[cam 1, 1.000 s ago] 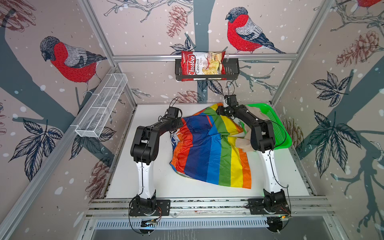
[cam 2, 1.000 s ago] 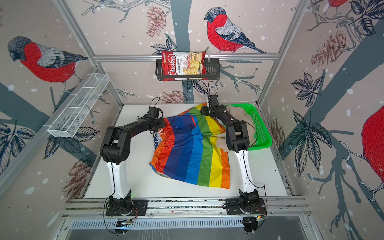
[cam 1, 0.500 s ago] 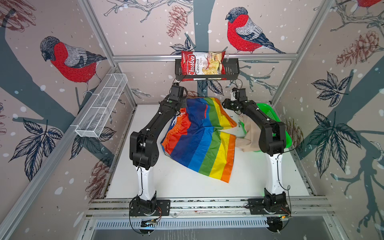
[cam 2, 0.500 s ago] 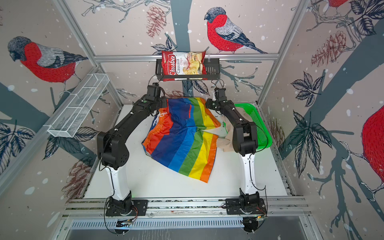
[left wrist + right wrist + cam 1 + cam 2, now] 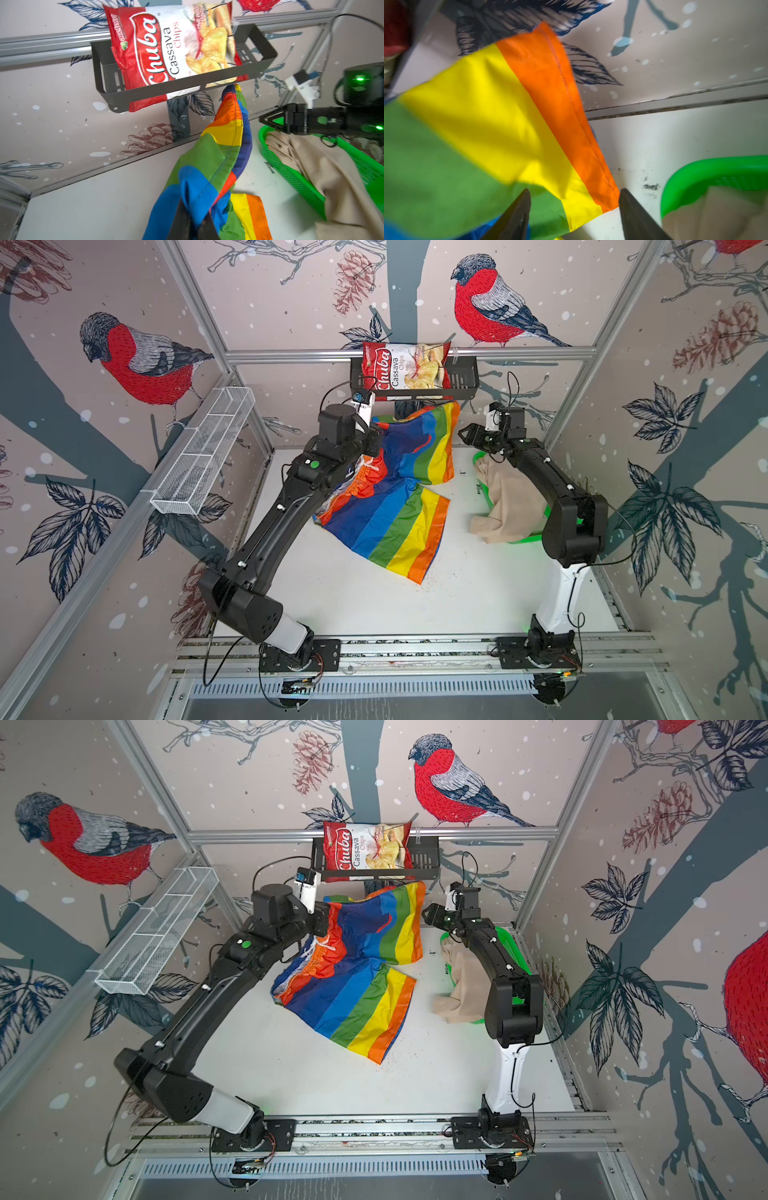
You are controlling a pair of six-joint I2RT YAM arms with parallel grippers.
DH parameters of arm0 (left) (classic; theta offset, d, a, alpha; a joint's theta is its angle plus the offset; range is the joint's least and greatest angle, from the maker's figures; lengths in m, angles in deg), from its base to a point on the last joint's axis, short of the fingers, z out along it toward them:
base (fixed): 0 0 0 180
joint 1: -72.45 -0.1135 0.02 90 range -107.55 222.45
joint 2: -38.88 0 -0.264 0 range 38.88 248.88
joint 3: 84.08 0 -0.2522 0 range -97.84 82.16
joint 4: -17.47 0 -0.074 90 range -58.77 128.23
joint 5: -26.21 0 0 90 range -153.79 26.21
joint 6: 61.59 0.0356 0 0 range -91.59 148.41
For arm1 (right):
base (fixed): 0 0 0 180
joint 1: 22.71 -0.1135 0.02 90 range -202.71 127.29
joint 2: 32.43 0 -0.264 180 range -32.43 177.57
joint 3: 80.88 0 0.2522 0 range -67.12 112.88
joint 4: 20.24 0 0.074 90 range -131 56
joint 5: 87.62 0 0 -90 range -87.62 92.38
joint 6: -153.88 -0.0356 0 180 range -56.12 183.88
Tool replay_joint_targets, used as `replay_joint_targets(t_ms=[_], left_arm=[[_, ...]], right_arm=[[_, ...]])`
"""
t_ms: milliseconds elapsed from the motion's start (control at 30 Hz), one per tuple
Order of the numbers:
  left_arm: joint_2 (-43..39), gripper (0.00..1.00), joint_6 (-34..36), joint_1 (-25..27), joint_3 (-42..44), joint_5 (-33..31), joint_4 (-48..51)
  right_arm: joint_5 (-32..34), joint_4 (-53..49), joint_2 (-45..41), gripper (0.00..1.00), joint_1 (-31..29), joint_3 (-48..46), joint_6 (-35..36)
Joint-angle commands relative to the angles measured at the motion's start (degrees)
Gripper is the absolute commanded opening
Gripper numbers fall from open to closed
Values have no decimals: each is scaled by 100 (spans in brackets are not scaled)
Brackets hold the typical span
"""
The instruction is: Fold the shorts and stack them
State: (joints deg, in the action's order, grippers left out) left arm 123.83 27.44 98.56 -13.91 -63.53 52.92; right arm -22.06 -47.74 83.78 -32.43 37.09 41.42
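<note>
The white counter (image 5: 374, 605) carries both garments. The rainbow-striped shorts (image 5: 390, 522) are partly raised at the back, just below the black wall shelf (image 5: 461, 381), and trail down so that one leg lies spread on the middle of the counter. The beige shorts (image 5: 507, 502) lie crumpled in the green basket (image 5: 523, 538) on the right, spilling over its near rim under the right arm. The left hand (image 5: 194, 222) is clamped on a bunch of the striped pair's blue fabric. The right hand (image 5: 574, 191) hangs with its jaws spread and empty, just beside the orange hem.
</note>
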Motion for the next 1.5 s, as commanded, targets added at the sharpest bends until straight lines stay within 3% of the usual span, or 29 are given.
replay_joint_targets(t_ms=[0, 100, 300, 500, 700, 867, 967, 1100, 1167, 1300, 1467], left_arm=[[-292, 0, 142, -1, 264, 534, -70], [-510, 0, 141, 0, 506, 536, 15], [-733, 0, 203, 0, 653, 523, 122], [-836, 0, 235, -13, 605, 607, 182], [-1002, 0, 229, -31, 712, 641, 149], [-1085, 0, 247, -78, 746, 649, 169], [-1095, 0, 203, -97, 770, 726, 142], [-1060, 0, 168, -108, 773, 794, 123], [-1044, 0, 172, -121, 773, 828, 117], [-1016, 0, 194, -182, 752, 919, 142], [-998, 0, 168, -272, 743, 1071, 142]], right_arm=[[-901, 470, -165, 82, -4, -106, -98], [-1368, 1206, -481, 90, -21, -659, -203], [-1781, 2152, -1092, 94, 44, -1796, -209], [-2121, 2426, -1344, 99, 243, -2261, -447], [-1606, 1954, -1335, 99, 600, -2388, -512], [-2238, 2489, -1339, 98, 817, -2632, -984], [-2570, 2573, -1344, 87, 623, -2591, -1041], [-2847, 2292, -1373, 91, 58, -2599, -776], [-2703, 1939, -1461, 94, -232, -2698, -323], [-1789, 904, -1771, 97, -755, -2861, 908], [-695, 1187, -2558, 95, -1159, -3525, 910]])
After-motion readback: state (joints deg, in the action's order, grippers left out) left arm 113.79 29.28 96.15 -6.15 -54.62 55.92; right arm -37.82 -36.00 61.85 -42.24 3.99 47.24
